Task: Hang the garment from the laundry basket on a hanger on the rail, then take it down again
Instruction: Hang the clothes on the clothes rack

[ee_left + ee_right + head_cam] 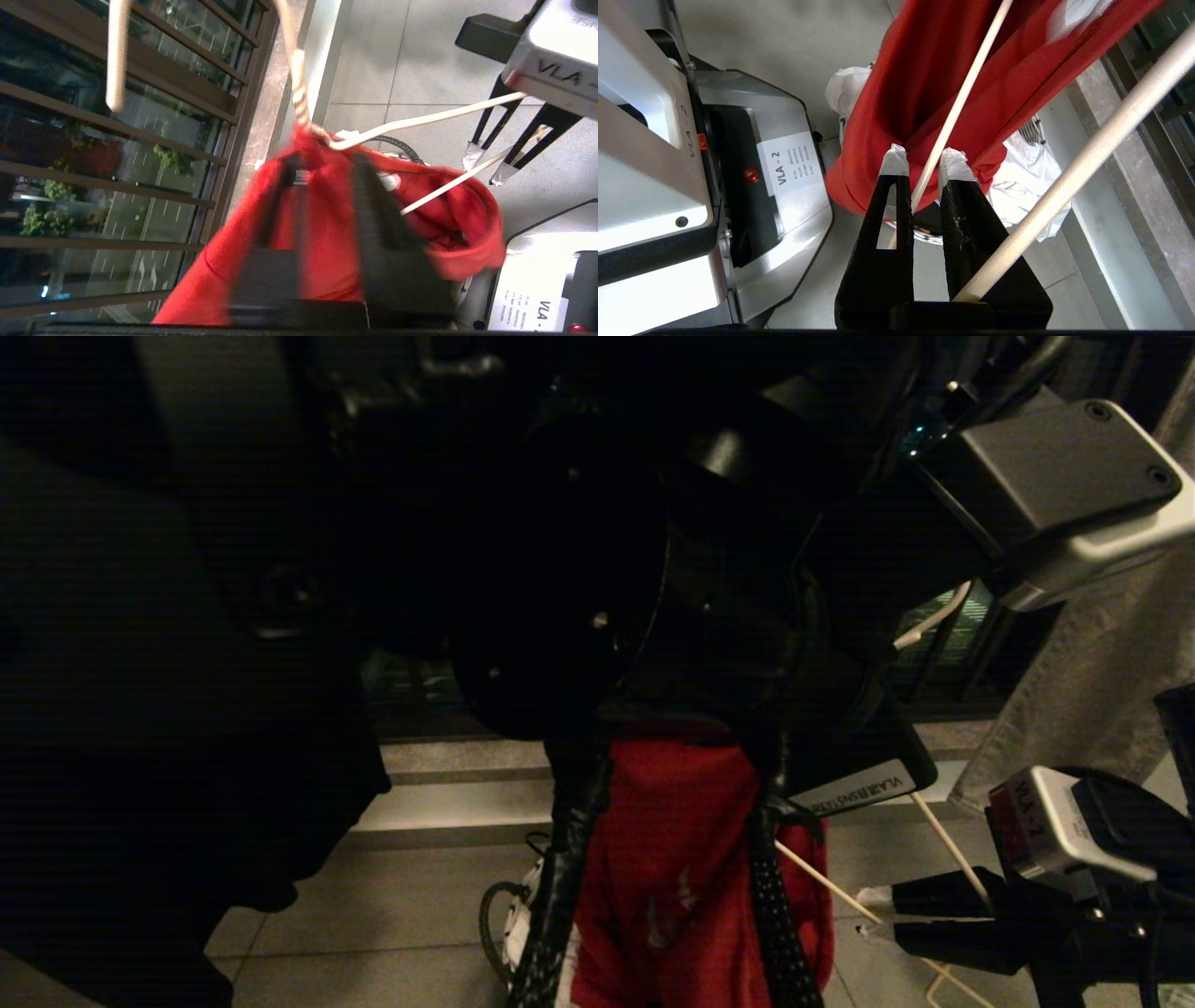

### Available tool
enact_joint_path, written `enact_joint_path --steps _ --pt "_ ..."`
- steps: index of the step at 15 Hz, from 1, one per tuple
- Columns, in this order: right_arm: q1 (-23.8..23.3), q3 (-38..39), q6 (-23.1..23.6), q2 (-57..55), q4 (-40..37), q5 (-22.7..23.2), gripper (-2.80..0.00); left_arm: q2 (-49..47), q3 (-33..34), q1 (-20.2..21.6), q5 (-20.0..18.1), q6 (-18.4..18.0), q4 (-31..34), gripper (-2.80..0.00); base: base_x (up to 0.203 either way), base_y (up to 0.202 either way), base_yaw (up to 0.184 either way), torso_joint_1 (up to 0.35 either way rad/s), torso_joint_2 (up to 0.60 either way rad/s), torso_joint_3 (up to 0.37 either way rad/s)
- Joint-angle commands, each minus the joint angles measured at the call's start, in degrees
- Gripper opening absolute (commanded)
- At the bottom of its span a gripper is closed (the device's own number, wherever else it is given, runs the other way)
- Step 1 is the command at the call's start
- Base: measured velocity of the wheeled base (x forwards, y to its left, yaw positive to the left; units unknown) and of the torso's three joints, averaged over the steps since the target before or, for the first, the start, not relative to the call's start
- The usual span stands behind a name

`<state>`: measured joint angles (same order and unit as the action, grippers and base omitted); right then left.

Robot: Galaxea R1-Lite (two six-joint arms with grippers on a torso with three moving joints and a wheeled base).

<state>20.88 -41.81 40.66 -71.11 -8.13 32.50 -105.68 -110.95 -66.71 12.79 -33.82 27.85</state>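
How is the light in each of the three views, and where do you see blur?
Head view: very dark, a black arm close to the lens fills most of it; the red T-shirt and the floor catch light. Left wrist view: bright, but the left gripper and the shirt around it are smeared by motion blur. Right wrist view: evenly lit, sharp on the hanger.
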Motion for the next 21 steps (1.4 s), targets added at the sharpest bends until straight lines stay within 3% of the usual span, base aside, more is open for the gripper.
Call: enact_joint_path --steps 1,7,8,10,13,14,17,19,21 --pt "0.03 0.05 0.3 -0.08 -0.04 0.2 -2.8 0.27 0.03 0.0 0.22 -0.11 0.23 0.0 0.0 0.0 0.0 0.0 0.0 0.0" --pt "-0.39 -0.46 0.04 -0.79 0.04 0.19 -2.8 4.8 0.2 0.0 2.44 0.08 6.62 0.0 0.0 0.0 0.0 0.0 0.0 0.0" --pt "-0.4 -0.46 0.04 -0.7 0.05 0.2 -2.8 6.17 0.27 0.0 2.49 0.95 9.08 0.0 0.0 0.0 0.0 0.0 0.0 0.0" --pt "-0.4 -0.55 -0.05 -0.52 0.05 0.28 -2.8 9.27 0.51 0.1 2.69 5.97 14.68 0.0 0.0 0.0 0.0 0.0 0.0 0.0" --pt "-0.37 -0.64 -0.11 -0.52 0.05 0.46 -2.8 14.19 4.23 1.94 2.68 10.25 17.69 0.0 0.0 0.0 0.0 0.0 0.0 0.0" --pt "-0.4 -0.89 -0.47 -0.52 0.05 0.46 -2.8 15.59 6.86 3.43 2.73 10.67 17.83 -2.8 0.0 0.0 0.0 0.0 0.0 0.0" --pt "-0.32 -2.04 -4.19 -0.35 -0.04 0.95 -2.8 17.81 9.81 10.78 2.4 11.65 17.8 -2.8 0.0 0.0 0.0 0.0 0.0 0.0" --pt "-0.2 -2.04 -4.61 -0.39 -0.44 4.6 -2.8 17.83 9.76 15.73 1.32 12.23 17.85 -2.8 0.0 0.0 0.0 0.0 0.0 0.0" --pt "0.58 -2.03 -4.88 -0.26 -0.74 6.17 -2.8 18.07 8.26 21.21 -4.23 12.34 17.68 -2.8 0.0 0.0 0.0 0.0 0.0 0.0"
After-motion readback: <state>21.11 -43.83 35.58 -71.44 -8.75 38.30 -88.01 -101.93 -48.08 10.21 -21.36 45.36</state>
